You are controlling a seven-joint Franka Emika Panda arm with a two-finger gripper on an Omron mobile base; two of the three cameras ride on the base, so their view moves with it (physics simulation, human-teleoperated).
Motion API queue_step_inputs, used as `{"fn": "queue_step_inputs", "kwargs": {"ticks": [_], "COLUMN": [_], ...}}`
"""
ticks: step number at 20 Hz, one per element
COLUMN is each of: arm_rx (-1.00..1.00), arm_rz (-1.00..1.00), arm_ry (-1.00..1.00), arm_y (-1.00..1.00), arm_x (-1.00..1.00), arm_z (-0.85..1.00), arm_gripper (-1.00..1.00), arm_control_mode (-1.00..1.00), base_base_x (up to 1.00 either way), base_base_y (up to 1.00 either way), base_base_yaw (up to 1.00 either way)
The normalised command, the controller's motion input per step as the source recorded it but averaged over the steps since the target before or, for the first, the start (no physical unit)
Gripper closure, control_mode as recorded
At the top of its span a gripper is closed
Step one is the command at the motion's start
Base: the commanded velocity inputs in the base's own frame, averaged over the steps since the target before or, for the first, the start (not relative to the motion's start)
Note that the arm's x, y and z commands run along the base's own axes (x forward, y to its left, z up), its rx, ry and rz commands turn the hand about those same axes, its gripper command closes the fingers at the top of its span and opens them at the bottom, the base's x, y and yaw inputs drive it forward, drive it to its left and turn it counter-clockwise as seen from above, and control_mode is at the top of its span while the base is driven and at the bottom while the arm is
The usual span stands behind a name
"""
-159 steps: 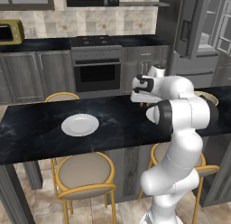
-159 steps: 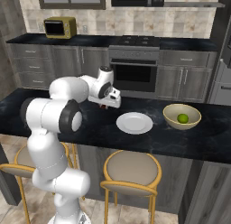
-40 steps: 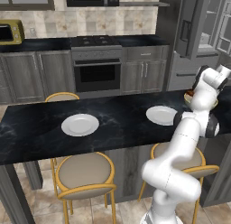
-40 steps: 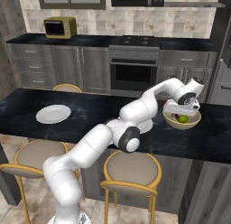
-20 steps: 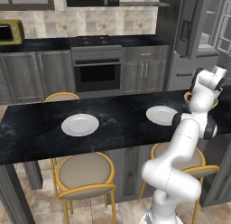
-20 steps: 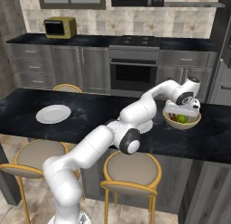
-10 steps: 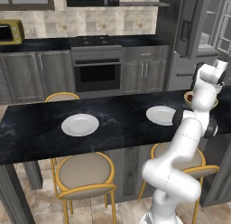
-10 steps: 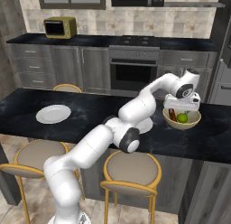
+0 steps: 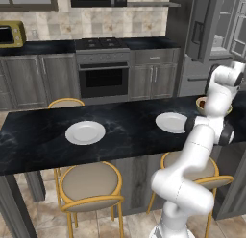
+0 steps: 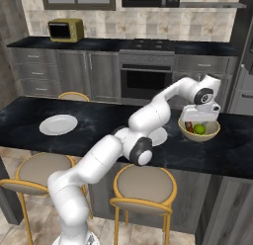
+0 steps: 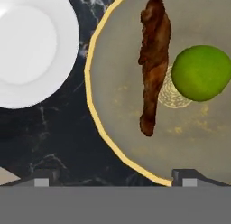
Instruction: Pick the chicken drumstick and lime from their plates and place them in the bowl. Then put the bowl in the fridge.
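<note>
The tan bowl [image 10: 200, 137] stands on the dark island counter at its right end. Inside it lie the reddish-brown chicken drumstick [image 11: 153, 65] and the green lime [image 11: 200, 73], side by side with a small gap between them. My gripper [image 10: 200, 120] hangs just above the bowl, pointing down, open with nothing between its fingers. In the hand view the bowl's rim [image 11: 97, 123] curves between the two fingertips [image 11: 188, 179]. One white plate [image 9: 172, 122] sits bare just left of the bowl [image 9: 201, 103]; the other plate [image 9: 85, 132] lies further left. The grey fridge [image 9: 192, 64] stands behind the island's right end.
Round stools [image 9: 91, 184] with yellow frames stand along the island's near side. Behind the island runs a counter with a built-in oven [image 9: 103, 81] and a yellow microwave [image 10: 63, 29]. My white arm stretches low over the counter to the bowl.
The hand has lifted a little above the bowl over the last second. The drumstick and lime stay lying in the bowl.
</note>
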Motion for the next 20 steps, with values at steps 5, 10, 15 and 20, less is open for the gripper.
{"fn": "queue_step_inputs", "kwargs": {"ticks": [5,10,15,20], "arm_rx": [0.00,-0.01,-0.08,-0.19], "arm_rz": [0.44,0.27,0.04,-0.03], "arm_ry": [-0.13,-0.22,-0.21,-0.21], "arm_y": [0.27,0.34,0.43,0.55], "arm_x": [-0.42,-0.56,-0.56,-0.59], "arm_z": [-0.08,-0.19,-0.28,-0.27], "arm_gripper": [-1.00,-1.00,-1.00,-1.00], "arm_control_mode": [-1.00,-1.00,-1.00,-1.00], "base_base_x": [0.00,0.00,0.00,0.00], "base_base_y": [0.00,0.00,0.00,0.00], "base_base_yaw": [0.00,0.00,0.00,0.00]}}
